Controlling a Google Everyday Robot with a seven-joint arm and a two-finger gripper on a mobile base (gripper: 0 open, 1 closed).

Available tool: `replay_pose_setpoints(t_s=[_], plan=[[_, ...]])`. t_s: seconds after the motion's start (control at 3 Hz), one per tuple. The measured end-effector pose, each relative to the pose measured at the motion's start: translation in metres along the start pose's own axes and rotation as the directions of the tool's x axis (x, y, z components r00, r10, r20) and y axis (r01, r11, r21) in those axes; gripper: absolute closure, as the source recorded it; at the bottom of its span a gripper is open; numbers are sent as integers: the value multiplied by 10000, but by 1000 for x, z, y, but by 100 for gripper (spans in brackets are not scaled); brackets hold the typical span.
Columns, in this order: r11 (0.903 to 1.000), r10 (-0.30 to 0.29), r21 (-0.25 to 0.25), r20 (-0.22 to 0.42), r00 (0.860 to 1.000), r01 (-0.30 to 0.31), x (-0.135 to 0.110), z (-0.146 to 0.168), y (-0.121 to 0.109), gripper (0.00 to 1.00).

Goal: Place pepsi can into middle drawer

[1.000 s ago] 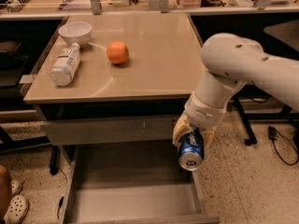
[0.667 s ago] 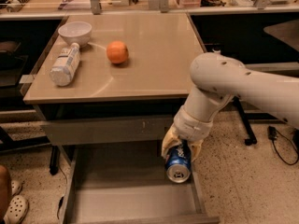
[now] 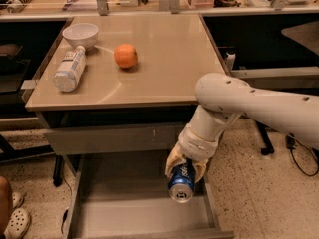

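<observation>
The blue pepsi can hangs tilted, its silver end facing me, over the right part of the open middle drawer. My gripper is shut on the can, its pale fingers wrapped around the can's upper half. The white arm comes in from the right. The drawer is pulled out below the table, with a plain grey floor and thin side walls. The can is above the drawer floor, not touching it.
On the tan tabletop lie a white-labelled plastic bottle, a white bowl and an orange. A closed grey drawer front sits above the open drawer. Shoes at bottom left; cable on the floor at right.
The arm has swung left and down, carrying the pepsi can from beside the drawer's right wall to over the drawer's right side.
</observation>
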State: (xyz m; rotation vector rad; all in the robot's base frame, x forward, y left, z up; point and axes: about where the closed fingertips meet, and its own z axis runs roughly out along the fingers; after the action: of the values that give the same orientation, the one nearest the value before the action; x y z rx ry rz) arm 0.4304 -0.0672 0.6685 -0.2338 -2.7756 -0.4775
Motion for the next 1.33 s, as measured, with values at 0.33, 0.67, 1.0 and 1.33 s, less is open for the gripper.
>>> replay_pose_setpoints(t_s=[0.33,0.67,1.0,1.33], plan=[[9975,546,-451,62,9985,-542,-4,26,2,100],[9724,1906,-1384,87,9816,-1876,-15,63,-2,100],[9438,2822,-1829,117,9593,-2754,-31,88,-4,100],[9438,2822,-1829,117,9593,-2754,-31,88,-4,100]])
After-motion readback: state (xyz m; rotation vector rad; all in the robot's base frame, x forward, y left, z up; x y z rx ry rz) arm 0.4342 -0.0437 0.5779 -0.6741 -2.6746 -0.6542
